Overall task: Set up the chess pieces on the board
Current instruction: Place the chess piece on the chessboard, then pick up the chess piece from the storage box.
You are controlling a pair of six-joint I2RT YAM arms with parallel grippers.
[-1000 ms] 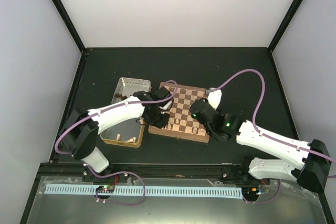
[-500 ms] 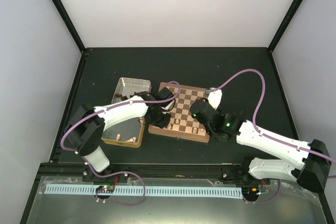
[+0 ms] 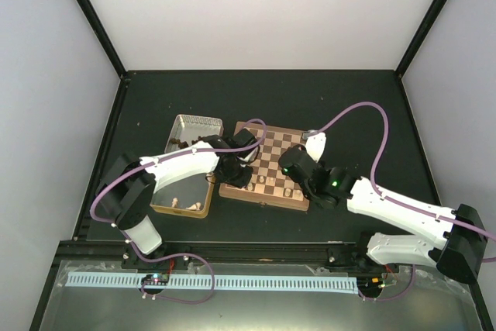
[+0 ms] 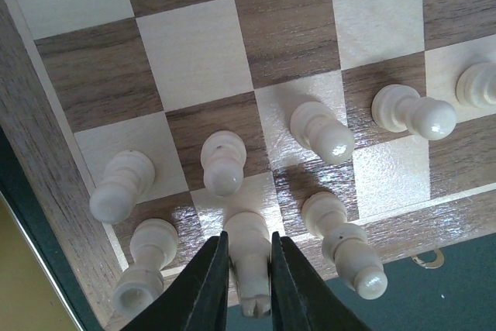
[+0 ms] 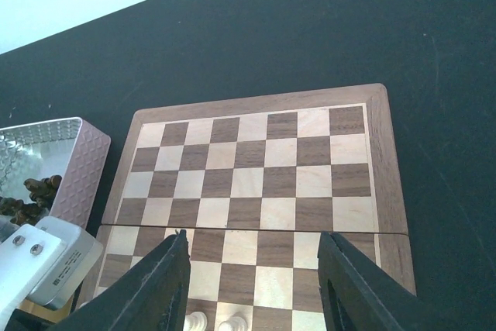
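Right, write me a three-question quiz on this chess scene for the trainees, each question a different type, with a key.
1. True or false: the right tool is clamped on a dark pawn.
2. The cream piece flanked by the left tool stands: A) in the row along the chessboard's border; B) at its centre; C) off it altogether.
3. What colour are the chessmen in the silver tin?
Key: 1 false, it hangs open and empty above the chessboard. 2 A. 3 dark brown.
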